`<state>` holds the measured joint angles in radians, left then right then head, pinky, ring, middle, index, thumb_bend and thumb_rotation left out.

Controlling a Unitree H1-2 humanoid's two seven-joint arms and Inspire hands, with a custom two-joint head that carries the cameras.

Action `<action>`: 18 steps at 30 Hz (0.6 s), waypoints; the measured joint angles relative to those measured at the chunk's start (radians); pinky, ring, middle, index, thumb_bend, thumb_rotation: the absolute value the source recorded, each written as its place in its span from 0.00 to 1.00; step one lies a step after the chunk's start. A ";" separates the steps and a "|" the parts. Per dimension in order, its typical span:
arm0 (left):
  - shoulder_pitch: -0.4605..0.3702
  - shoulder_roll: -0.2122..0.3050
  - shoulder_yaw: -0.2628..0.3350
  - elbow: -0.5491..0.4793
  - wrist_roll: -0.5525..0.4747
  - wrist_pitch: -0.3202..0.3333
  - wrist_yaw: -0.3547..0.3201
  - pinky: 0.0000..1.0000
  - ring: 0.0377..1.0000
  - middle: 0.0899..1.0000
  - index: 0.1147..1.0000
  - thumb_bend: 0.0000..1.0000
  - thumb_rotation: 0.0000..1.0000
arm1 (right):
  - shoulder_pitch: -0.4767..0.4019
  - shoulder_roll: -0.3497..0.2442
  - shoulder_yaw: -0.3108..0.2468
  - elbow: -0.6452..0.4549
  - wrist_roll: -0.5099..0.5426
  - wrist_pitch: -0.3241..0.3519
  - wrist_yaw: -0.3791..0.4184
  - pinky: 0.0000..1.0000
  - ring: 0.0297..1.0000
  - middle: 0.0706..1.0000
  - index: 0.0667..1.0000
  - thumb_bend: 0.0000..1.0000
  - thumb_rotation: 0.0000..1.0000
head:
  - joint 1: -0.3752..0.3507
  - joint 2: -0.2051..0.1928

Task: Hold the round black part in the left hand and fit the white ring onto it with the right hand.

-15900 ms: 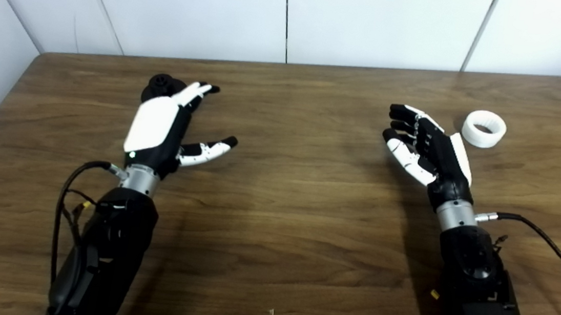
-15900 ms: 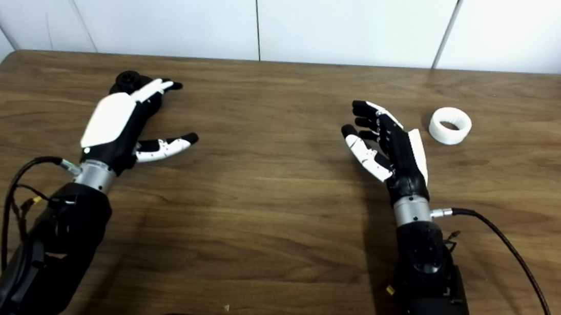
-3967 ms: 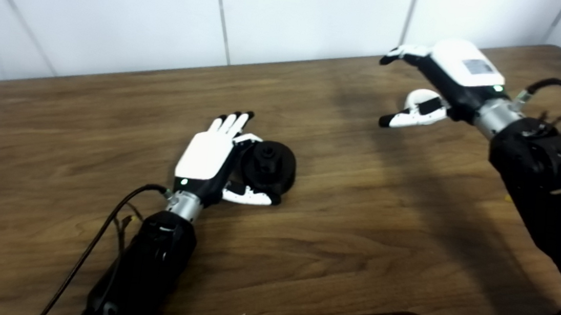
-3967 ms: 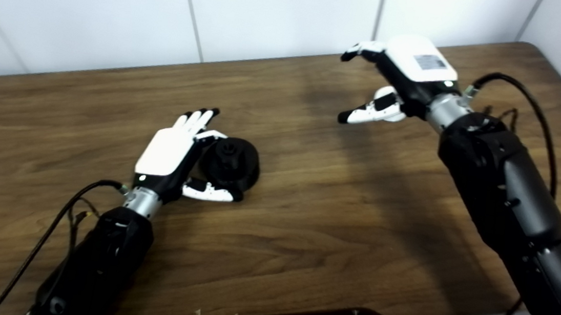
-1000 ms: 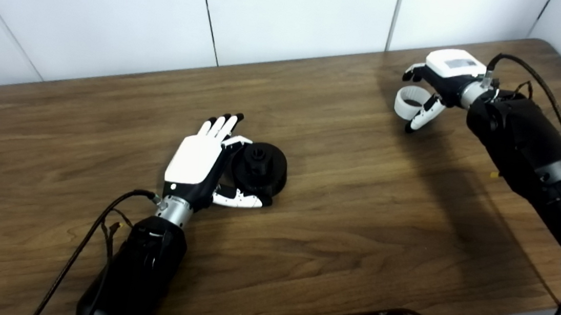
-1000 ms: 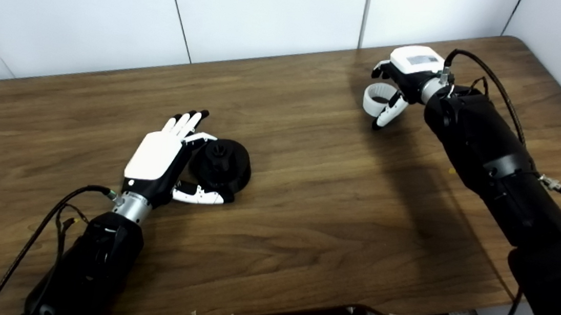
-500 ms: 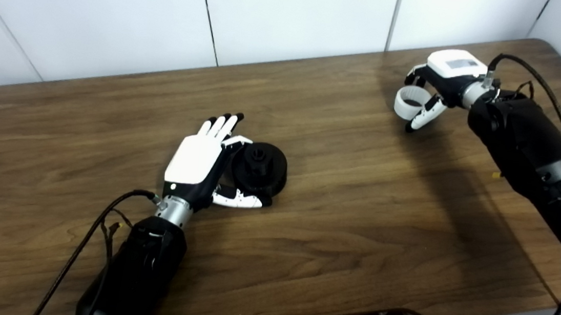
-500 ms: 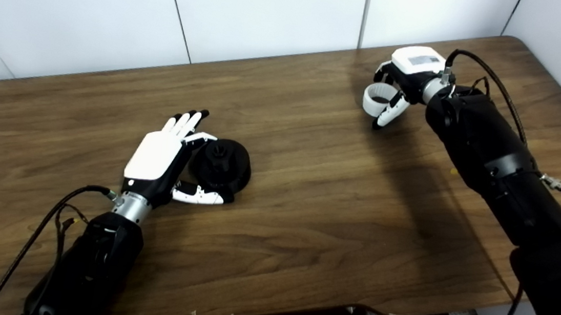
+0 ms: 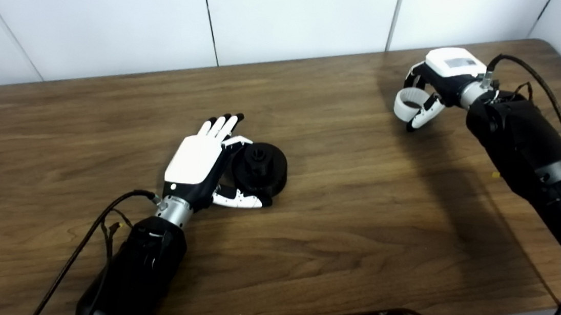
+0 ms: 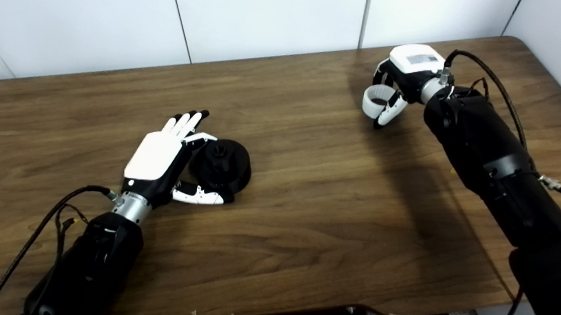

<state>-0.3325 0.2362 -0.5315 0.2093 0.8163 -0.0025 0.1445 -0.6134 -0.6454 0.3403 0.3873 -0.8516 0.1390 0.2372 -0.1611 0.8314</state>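
The left hand (image 9: pixel 196 162) lies beside the round black part (image 9: pixel 261 169) on the wooden table (image 9: pixel 338 194), fingers straight, thumb along its near side; whether it grips is unclear. Far right, the right hand (image 10: pixel 401 71) pinches the white ring (image 10: pixel 375 100), its fingers partly hidden. White wall panels (image 9: pixel 294 15) stand behind.
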 measured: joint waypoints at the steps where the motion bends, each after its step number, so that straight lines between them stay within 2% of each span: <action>1: 0.000 0.000 0.000 0.000 0.000 0.000 0.000 1.00 1.00 1.00 0.62 1.00 0.45 | 0.001 0.000 0.000 0.000 0.001 0.000 -0.004 0.82 0.70 0.55 0.62 0.78 0.14 | 0.000 0.000; 2: 0.000 0.000 0.000 0.000 0.000 0.000 0.000 1.00 1.00 1.00 0.62 1.00 0.45 | 0.002 0.000 0.000 0.000 0.002 0.000 -0.011 0.82 0.70 0.55 0.62 0.77 0.14 | 0.000 0.000; 3: 0.000 0.000 0.000 0.000 0.000 0.000 0.000 1.00 1.00 1.00 0.62 1.00 0.45 | 0.003 0.001 0.000 0.000 0.003 0.000 -0.018 0.83 0.70 0.50 0.62 0.67 0.07 | 0.000 0.000; 5: 0.000 0.000 0.000 0.000 0.000 -0.001 0.000 1.00 1.00 1.00 0.62 1.00 0.45 | 0.003 0.003 0.000 0.002 0.005 0.000 -0.031 0.84 0.69 0.46 0.62 0.58 0.01 | 0.002 0.000; 18: 0.000 0.000 -0.001 -0.001 0.000 -0.001 -0.002 1.00 1.00 1.00 0.63 1.00 0.46 | 0.005 0.004 -0.002 0.006 0.012 0.000 -0.050 0.85 0.67 0.45 0.59 0.56 0.00 | 0.008 0.005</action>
<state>-0.3327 0.2365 -0.5324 0.2081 0.8163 -0.0039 0.1422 -0.6080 -0.6415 0.3385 0.3929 -0.8393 0.1392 0.1868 -0.1534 0.8360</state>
